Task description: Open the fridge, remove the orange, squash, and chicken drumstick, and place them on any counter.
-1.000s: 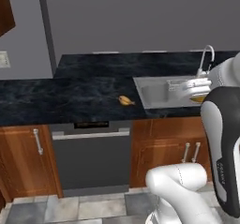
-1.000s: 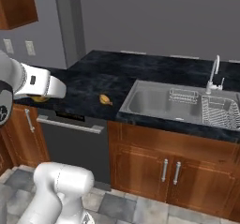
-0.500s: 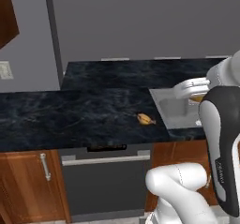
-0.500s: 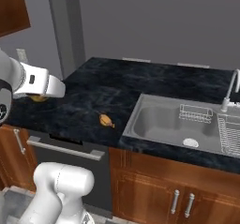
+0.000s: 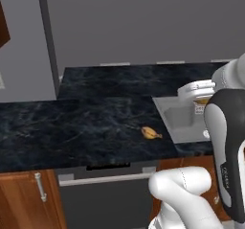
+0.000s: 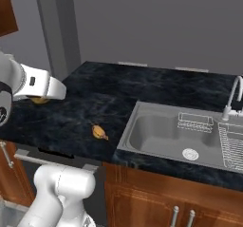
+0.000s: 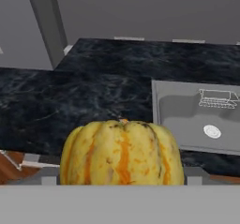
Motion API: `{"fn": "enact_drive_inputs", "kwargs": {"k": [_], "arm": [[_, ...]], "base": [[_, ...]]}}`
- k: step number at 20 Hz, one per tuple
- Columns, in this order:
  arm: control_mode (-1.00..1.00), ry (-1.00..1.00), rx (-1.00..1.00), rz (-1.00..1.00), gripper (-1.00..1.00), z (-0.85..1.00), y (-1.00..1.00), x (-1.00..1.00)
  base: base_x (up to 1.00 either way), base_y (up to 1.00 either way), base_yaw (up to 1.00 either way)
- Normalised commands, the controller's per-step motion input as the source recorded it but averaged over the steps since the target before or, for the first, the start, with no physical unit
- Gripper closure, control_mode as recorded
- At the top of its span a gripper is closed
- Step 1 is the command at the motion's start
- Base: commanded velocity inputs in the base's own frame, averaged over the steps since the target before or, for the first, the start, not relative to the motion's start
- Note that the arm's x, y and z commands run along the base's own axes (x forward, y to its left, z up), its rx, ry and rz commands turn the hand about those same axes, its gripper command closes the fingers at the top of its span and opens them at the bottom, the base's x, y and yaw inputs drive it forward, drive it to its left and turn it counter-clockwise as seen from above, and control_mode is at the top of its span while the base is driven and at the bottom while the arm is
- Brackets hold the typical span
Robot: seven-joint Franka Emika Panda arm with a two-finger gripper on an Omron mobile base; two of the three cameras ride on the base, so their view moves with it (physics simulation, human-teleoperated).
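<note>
In the hand view a ribbed yellow squash (image 7: 123, 152) with orange stripes sits right between the grey finger tips, close to the lens; the gripper (image 7: 123, 176) is spread wide around it and has it in its grasp. In the right base view a bit of yellow squash shows under the white hand at left. Beyond, the black veined counter (image 5: 86, 122) carries the chicken drumstick (image 5: 150, 132), lying flat near the front edge, just left of the steel sink (image 6: 175, 133). A faucet (image 6: 232, 100) and a wire rack (image 6: 231, 145) stand at the sink's right side. No readable writing or labels anywhere.
</note>
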Motion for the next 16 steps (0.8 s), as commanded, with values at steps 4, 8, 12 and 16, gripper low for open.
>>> {"fn": "enact_drive_inputs", "kwargs": {"k": [4, 8, 12, 16], "arm": [[1.0, 0.0, 0.0, 0.0, 1.0, 0.0, 0.0, 0.0], [1.0, 0.0, 0.0, 0.0, 1.0, 0.0, 0.0, 0.0], [1.0, 0.0, 0.0, 0.0, 1.0, 0.0, 0.0, 0.0], [-1.0, 0.0, 0.0, 0.0, 1.0, -0.06, 0.0, 0.06]], "base": [[0.68, 0.15, -0.05], [0.58, 0.16, -0.06], [0.13, 0.02, -0.03], [0.0, 0.0, 0.0]]}}
